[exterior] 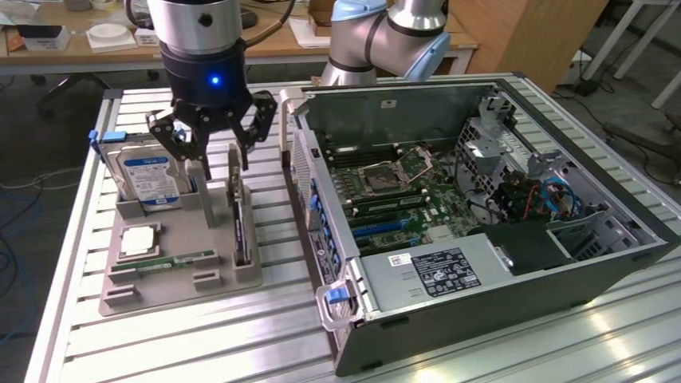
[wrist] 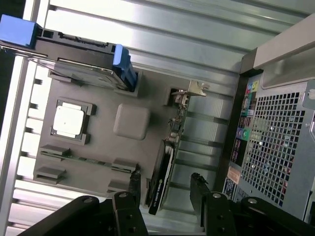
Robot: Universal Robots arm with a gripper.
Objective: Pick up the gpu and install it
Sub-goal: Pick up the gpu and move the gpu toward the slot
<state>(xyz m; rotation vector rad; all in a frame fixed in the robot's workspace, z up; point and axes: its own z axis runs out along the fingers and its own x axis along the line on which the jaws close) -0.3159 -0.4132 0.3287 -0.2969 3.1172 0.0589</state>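
The gpu (exterior: 239, 226) is a thin dark card standing on edge in a slot of the grey parts tray (exterior: 181, 297). In the wrist view the gpu (wrist: 166, 169) has its silver bracket (wrist: 191, 90) at the far end. My gripper (exterior: 216, 163) hangs open above the tray, just over the card's near end and apart from it. Seen from the wrist, my gripper (wrist: 165, 183) has one dark finger (wrist: 134, 183) on each side of the card's near end, with nothing held.
The tray (wrist: 101, 142) also carries a hard drive (exterior: 152, 179) with blue clips, a processor (exterior: 139, 239) and a green memory stick (exterior: 171, 262). An open computer case (exterior: 479, 207) with its motherboard (exterior: 394, 191) lies at the exterior view's right, its rear panel (wrist: 280, 147) close to the tray.
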